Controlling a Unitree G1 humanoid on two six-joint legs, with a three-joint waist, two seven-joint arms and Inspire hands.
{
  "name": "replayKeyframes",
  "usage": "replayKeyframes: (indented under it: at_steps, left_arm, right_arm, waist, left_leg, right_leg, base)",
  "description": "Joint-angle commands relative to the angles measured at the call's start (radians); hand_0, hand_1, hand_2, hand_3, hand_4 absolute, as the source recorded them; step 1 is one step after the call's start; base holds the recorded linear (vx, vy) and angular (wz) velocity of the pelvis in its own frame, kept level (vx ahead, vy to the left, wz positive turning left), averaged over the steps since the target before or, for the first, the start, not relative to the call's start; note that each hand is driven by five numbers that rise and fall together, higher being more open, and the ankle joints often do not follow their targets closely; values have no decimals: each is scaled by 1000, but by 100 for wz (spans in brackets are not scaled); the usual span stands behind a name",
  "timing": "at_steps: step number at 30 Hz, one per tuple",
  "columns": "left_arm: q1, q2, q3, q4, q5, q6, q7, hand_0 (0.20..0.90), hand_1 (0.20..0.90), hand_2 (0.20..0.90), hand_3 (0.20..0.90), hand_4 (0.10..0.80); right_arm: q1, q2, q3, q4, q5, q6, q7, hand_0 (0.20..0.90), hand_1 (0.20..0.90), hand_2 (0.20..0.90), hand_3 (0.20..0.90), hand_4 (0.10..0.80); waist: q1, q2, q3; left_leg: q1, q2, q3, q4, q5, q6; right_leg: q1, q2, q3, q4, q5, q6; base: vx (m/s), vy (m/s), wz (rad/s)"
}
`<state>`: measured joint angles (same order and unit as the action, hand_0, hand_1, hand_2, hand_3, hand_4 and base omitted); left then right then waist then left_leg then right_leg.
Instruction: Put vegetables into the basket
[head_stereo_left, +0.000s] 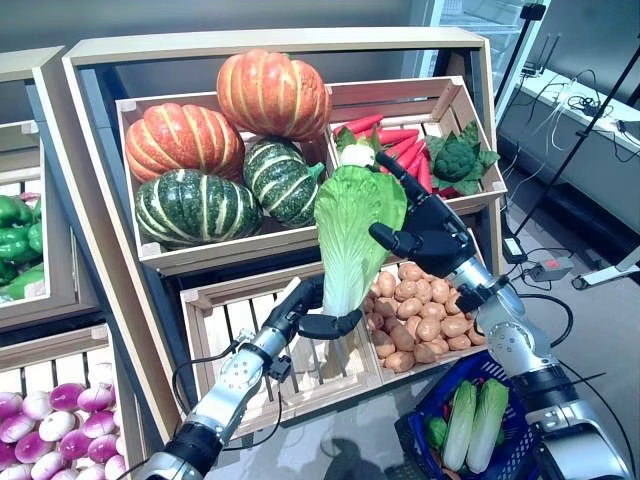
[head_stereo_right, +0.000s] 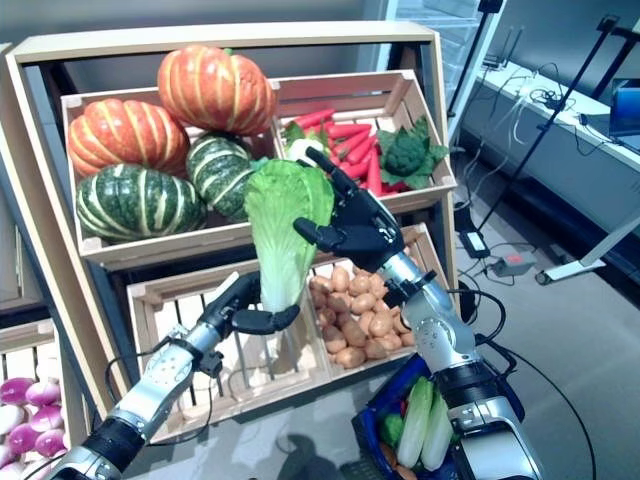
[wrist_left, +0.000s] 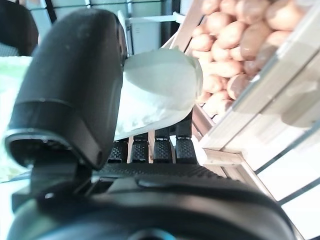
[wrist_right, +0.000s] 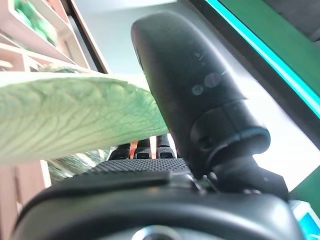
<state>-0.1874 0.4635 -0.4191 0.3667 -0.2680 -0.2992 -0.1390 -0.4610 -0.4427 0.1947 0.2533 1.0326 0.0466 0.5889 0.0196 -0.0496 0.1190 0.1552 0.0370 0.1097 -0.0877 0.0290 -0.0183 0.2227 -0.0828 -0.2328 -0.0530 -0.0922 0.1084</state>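
A napa cabbage (head_stereo_left: 355, 215) with a white stalk and green leafy top stands upright in front of the shelf. My left hand (head_stereo_left: 300, 305) is shut on its stalk from below, thumb in front and fingers behind; the left wrist view shows the white stalk (wrist_left: 160, 90) between them. My right hand (head_stereo_left: 435, 235) is open at the leafy top, straight fingers behind the leaf and thumb in front. In the right wrist view the leaf (wrist_right: 70, 120) lies between thumb and fingers. The blue basket (head_stereo_left: 458, 372) sits at the lower right beneath my right arm, holding two cabbages (head_stereo_left: 475, 425).
Shelf crates hold pumpkins (head_stereo_left: 220, 150), red chillies and dark leafy greens (head_stereo_left: 455, 155), and potatoes (head_stereo_left: 425, 315). A slatted wooden crate (head_stereo_left: 230, 320) lies behind the cabbage stalk. Purple turnips (head_stereo_left: 50, 420) and green peppers (head_stereo_left: 15, 240) are at left. Stand legs and cables cross the floor at right.
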Motion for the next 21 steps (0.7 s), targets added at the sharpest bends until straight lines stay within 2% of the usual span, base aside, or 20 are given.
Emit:
replayKeyframes:
  at_steps: [1, 5, 8, 12, 21]
  left_arm:
    - [-161, -8, -47, -48, 13, -119, -23, 300, 300, 300, 300, 400]
    - [-184, 4, -86, -45, 21, -127, -40, 300, 300, 300, 300, 400]
    - [-191, 8, -96, -46, 5, -136, -36, 300, 300, 300, 300, 400]
    - [-195, 5, -101, -59, -5, -143, -30, 300, 300, 300, 300, 400]
    - [-220, -13, -130, -73, 19, -141, -13, 300, 300, 300, 300, 400]
  right_arm:
    - [-141, -29, 29, 25, 107, 55, 157, 900, 900, 900, 900, 800]
    - [-172, -32, 81, 75, 96, 184, 238, 900, 900, 900, 900, 800]
    - [-180, -37, 116, 113, 91, 222, 253, 900, 900, 900, 900, 800]
    - [-169, -23, 141, 144, 101, 247, 250, 900, 900, 900, 900, 800]
    - [-139, 80, 166, 164, 147, 273, 213, 900, 900, 900, 900, 800]
  waist:
    - [8, -13, -79]
    - [11, -16, -82]
    - [11, -17, -85]
    - [13, -16, -85]
    - [14, -10, -80]
  left_leg:
    - [9, -27, -2, 1, -70, 26]
    - [7, -28, -7, 0, -69, 25]
    - [5, -27, -7, 0, -68, 23]
    - [4, -25, -5, 0, -67, 23]
    - [8, -26, -10, 0, -68, 25]
  right_leg:
    - [-49, 28, -1, 9, 64, -69]
    - [-51, 28, -2, 10, 64, -68]
    - [-52, 28, -2, 9, 64, -67]
    - [-53, 27, -4, 9, 64, -69]
    - [-49, 27, -5, 8, 63, -68]
  base:
    - [0, 0, 0]
    - [0, 0, 0]
    - [0, 0, 0]
    - [0, 0, 0]
    - [0, 0, 0]
